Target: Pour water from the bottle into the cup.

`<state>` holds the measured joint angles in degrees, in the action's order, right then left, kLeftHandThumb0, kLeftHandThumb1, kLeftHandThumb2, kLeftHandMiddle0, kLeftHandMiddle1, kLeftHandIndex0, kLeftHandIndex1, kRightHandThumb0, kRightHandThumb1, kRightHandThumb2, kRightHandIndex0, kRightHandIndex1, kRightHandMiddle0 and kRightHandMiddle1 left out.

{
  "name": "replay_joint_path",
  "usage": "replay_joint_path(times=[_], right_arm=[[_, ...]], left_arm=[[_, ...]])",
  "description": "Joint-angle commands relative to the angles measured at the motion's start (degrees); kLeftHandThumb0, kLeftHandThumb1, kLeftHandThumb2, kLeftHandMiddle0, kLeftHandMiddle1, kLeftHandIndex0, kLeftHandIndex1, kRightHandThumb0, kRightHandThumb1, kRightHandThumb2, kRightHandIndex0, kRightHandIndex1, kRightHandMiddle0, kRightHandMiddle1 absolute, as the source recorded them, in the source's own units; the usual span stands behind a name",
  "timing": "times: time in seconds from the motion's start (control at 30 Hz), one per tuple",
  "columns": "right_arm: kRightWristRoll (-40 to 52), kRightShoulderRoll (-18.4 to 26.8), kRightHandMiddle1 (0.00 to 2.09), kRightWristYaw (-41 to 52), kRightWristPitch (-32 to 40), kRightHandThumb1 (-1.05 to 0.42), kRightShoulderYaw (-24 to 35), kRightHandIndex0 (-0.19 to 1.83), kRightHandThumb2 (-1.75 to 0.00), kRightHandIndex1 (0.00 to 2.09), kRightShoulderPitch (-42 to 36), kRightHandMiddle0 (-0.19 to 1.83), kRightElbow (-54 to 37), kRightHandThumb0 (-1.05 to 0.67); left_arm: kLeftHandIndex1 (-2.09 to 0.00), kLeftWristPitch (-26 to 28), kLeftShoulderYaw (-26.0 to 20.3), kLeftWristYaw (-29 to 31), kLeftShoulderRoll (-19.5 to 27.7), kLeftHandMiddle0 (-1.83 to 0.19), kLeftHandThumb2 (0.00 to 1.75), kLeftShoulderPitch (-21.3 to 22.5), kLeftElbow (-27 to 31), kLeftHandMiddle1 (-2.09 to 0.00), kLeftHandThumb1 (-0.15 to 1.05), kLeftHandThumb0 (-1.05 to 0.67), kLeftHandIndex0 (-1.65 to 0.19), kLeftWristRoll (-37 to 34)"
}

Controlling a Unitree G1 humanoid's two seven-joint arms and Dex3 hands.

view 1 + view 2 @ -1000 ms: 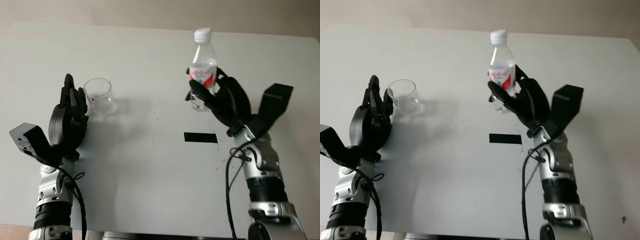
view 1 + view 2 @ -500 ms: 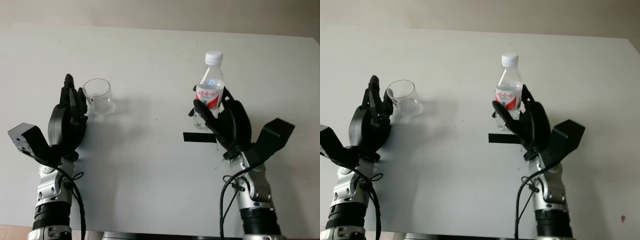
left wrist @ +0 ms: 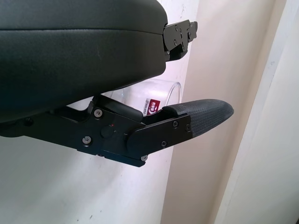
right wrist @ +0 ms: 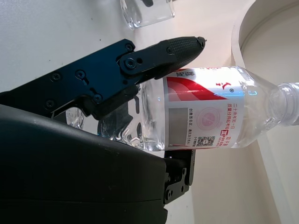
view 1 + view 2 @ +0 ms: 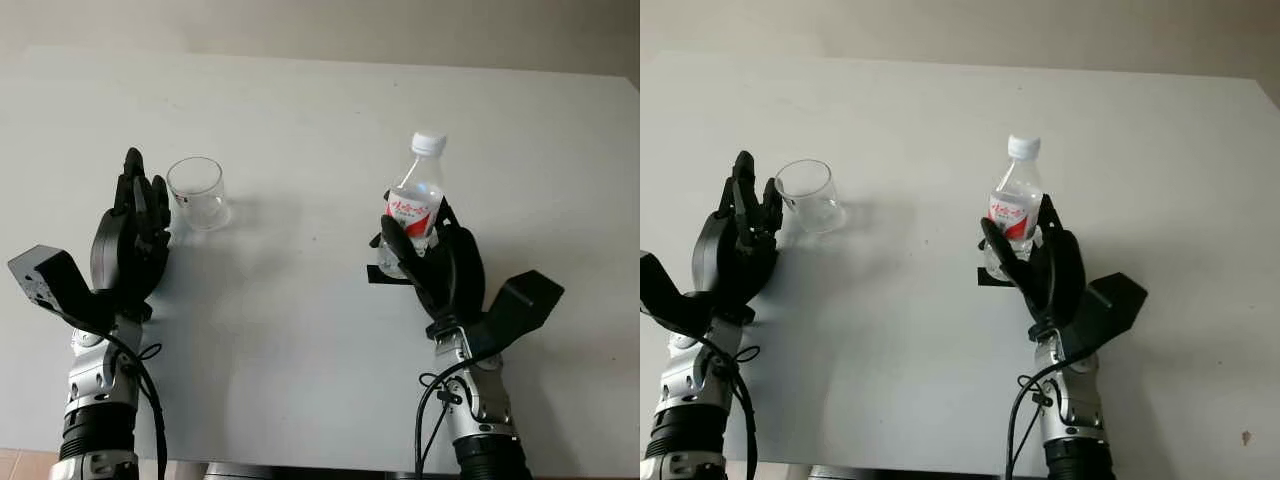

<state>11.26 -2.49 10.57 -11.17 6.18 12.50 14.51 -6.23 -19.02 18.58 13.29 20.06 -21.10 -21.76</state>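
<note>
Changing: the bottle (image 5: 413,212) is being carried down and back toward the robot by the right hand (image 5: 440,270); 1 second ago it was being held farther out and higher, and it is now being brought over the black tape strip (image 5: 372,275) on the table (image 5: 300,90).
Bottle: it is being held wrapped in the right hand's fingers (image 4: 159,58) around the lower body and label, leaning slightly, well to the right of the cup (image 5: 196,192); the white cap (image 5: 428,143) is being kept on.
Cup: it is being left upright and empty, in the same spot as 1 second ago.
Left hand: the left hand (image 5: 132,235) is being held open, gripping nothing, just beside the cup on its left, unmoved.
Meaning: judging from this, the bottle is being drawn away from the cup rather than toward it, so pouring is not yet being started; with the cap on, no water is being released.
</note>
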Motion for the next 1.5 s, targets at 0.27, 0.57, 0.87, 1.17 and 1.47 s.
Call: replay_joint_path(times=[0.27, 0.57, 0.87, 1.17, 1.47], right_arm=[[-5.28, 1.25, 2.09, -1.92, -6.32, -1.05, -1.56, 0.48, -0.29, 2.09, -0.2, 0.33, 3.4, -0.44], [-8.58, 1.76, 1.89, -3.78, -8.28, -1.05, -2.88, 0.17, -0.27, 1.24, -0.66, 0.34, 4.57, -0.54], [-9.03, 1.73, 1.56, -4.24, -9.73, -1.05, -3.74, 0.2, -0.28, 0.78, -1.03, 0.38, 5.05, -0.56], [-7.91, 1.69, 1.11, -3.8, -9.94, -1.05, -3.92, 0.21, -0.24, 0.42, -1.57, 0.21, 4.96, -0.55], [-10.47, 7.18, 0.01, -0.5, -9.85, -0.99, -4.53, -0.19, -0.05, 0.0, 0.22, -0.19, 6.6, -0.84]], left_arm=[[0.0, -0.27, -0.09, 0.61, 1.12, 0.19, 0.68, 0.81, -0.29, 0.0, 1.05, -0.77, 0.19, 0.08], [0.0, 0.07, -0.23, 0.46, 1.22, 0.19, 0.66, 0.77, -0.08, 0.0, 1.05, -0.77, 0.19, 0.0], [0.0, 0.2, -0.36, 1.12, 1.54, 0.19, 0.67, 0.91, -0.21, 0.0, 1.05, -0.76, 0.19, -0.37], [0.0, -0.15, -0.39, 1.37, 1.73, 0.19, 0.67, 1.4, -0.93, 0.0, 1.05, -0.77, 0.19, -0.11], [0.0, 0.11, 0.0, 0.5, 1.2, 0.19, 0.67, 1.09, -0.21, 0.0, 1.05, -0.77, 0.19, 0.39]])
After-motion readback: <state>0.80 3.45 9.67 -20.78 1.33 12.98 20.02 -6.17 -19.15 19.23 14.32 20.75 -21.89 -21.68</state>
